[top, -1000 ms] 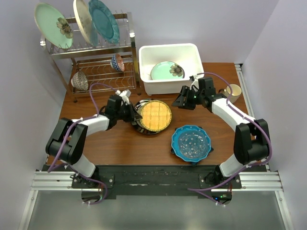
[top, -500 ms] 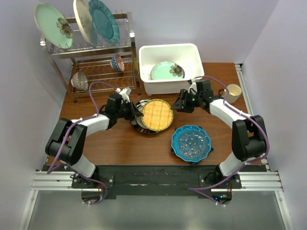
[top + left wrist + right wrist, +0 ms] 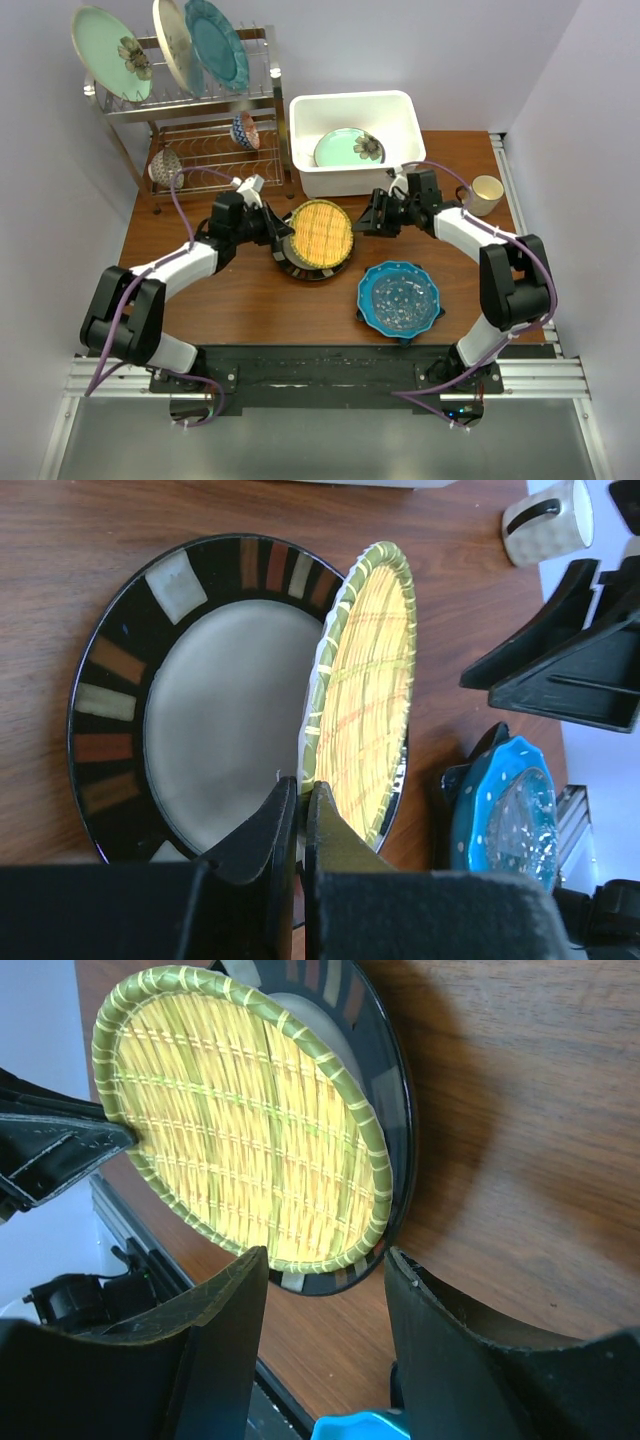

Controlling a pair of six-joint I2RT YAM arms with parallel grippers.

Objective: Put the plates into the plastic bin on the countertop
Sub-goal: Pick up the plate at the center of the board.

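My left gripper (image 3: 279, 234) (image 3: 300, 785) is shut on the near rim of a yellow woven plate with a green edge (image 3: 322, 232) (image 3: 375, 680). That plate stands tilted up on its edge over a dark-rimmed cream plate (image 3: 312, 272) (image 3: 220, 690) lying flat on the countertop (image 3: 240, 300). My right gripper (image 3: 368, 216) (image 3: 325, 1260) is open, close to the woven plate's far edge (image 3: 250, 1130) and not touching it. A blue scalloped dotted plate (image 3: 399, 297) lies in front. The white plastic bin (image 3: 350, 100) holds a mint flower plate (image 3: 348, 147).
A chrome wire rack (image 3: 262, 95) at back left holds a mint plate (image 3: 110, 52), a cream plate (image 3: 172, 45) and a teal plate (image 3: 215, 42), with small bowls (image 3: 167, 168) below. A mug (image 3: 485, 192) stands at the right edge.
My left gripper has raised the woven plate's rim, so the plate tilts up steeply off the dark-rimmed one. My right gripper has drifted left toward it.
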